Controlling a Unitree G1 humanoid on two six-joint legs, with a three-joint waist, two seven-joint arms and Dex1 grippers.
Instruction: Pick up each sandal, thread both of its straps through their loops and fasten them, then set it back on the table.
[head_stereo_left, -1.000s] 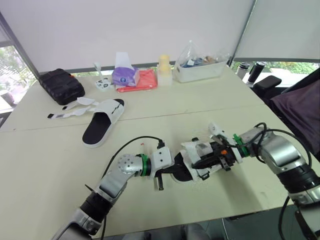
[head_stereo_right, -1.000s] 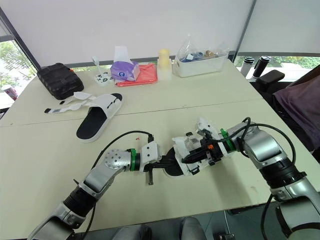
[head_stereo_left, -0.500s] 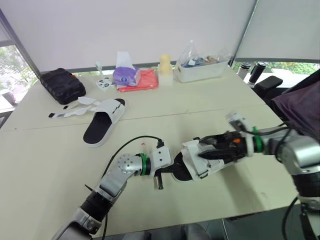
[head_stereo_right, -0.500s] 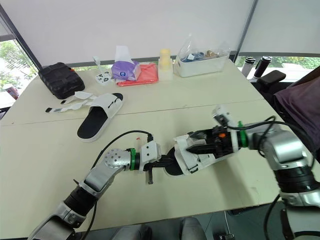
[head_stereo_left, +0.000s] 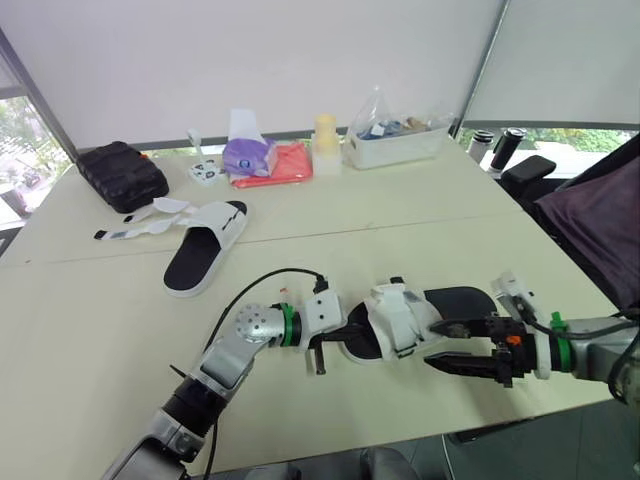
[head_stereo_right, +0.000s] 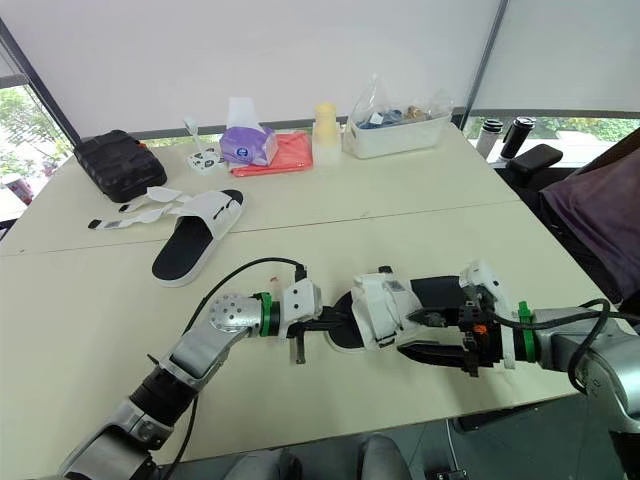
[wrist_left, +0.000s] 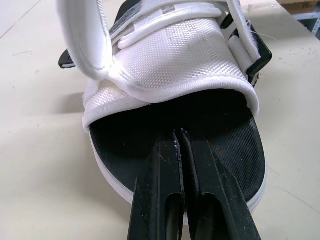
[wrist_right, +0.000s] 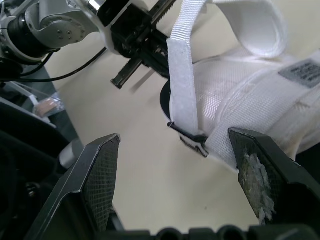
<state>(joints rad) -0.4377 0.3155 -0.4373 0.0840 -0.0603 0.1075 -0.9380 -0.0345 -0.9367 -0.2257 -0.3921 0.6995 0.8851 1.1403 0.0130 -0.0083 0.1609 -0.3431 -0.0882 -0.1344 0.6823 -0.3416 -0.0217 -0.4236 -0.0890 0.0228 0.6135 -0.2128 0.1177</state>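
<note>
Near sandal (head_stereo_left: 400, 318) flat on the table (head_stereo_left: 100, 330) between the arms: left gripper (wrist_left: 179, 145) clenched over its black footbed, right gripper (head_stereo_left: 440, 343) spread wide beside the loose strap (wrist_right: 182, 80); likely light, stiff-soled, with floppy straps best pinched near their free ends.

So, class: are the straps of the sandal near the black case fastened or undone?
Undone. The straps lie spread flat on the table beside the sandal, not wrapped over it.
</note>
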